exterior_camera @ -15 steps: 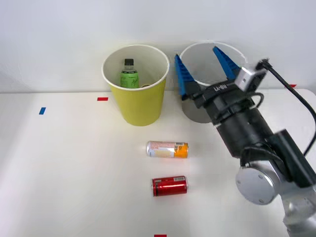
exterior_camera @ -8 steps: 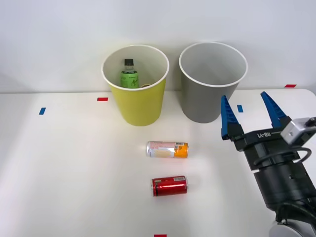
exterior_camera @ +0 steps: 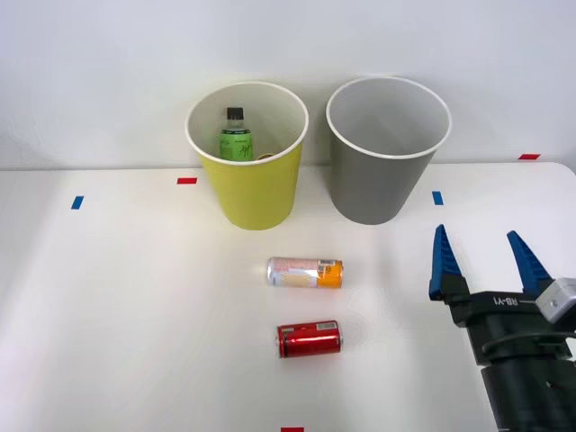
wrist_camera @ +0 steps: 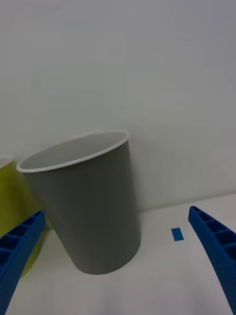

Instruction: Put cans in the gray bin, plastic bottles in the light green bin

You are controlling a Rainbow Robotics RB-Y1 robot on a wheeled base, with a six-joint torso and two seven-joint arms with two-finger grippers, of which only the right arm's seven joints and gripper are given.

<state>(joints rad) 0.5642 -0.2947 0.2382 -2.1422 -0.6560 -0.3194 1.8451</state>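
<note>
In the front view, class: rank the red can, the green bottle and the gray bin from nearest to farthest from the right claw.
1. Gray bin: at the table's back, just behind the right claw.
2. Red can: lying on the table, to the claw's left; farther than the gray bin.
3. Green bottle: inside the light green bin, farthest.

White lettering reading "RB-Y1" stands on the black body of the right gripper [exterior_camera: 490,256], just below its blue fingers. Print on the 2 cans and the bottle label is too small to read.
</note>
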